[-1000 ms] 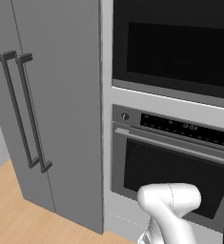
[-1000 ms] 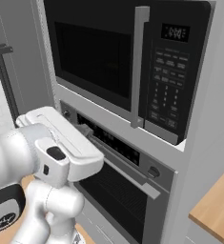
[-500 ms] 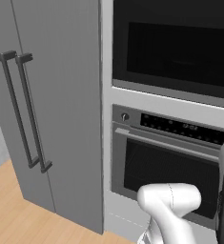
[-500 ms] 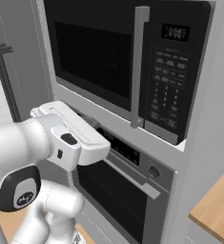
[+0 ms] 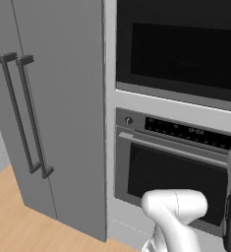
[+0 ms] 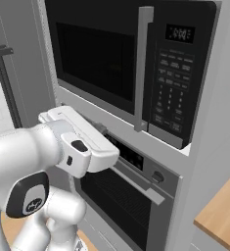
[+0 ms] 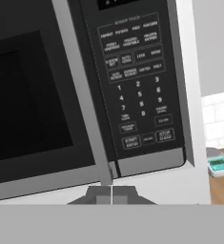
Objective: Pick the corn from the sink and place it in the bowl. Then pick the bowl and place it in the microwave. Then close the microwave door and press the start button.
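Observation:
The microwave (image 6: 136, 68) sits built in above the oven, and the microwave door (image 7: 32, 95) is closed, its dark window showing nothing inside. Its grey bar handle (image 7: 82, 95) runs down beside the keypad (image 7: 137, 81). The start button (image 7: 131, 141) is in the keypad's bottom row. My gripper (image 7: 111, 194) is shut and empty, its tips meeting just below the foot of the handle, a little short of the microwave's front. In the right base view my hand (image 6: 84, 142) hovers below the door's lower edge. The corn, the bowl and the sink are out of view.
An oven (image 5: 171, 167) with a knob and a bar handle sits under the microwave. A tall grey fridge (image 5: 53, 113) stands to the left. A wooden counter (image 6: 224, 215) lies to the right, with a small kitchen scale (image 7: 219, 163) on it.
My hand has swung a little to the right and nearer the microwave front. A dark part of my arm has risen into the left base view's right edge.

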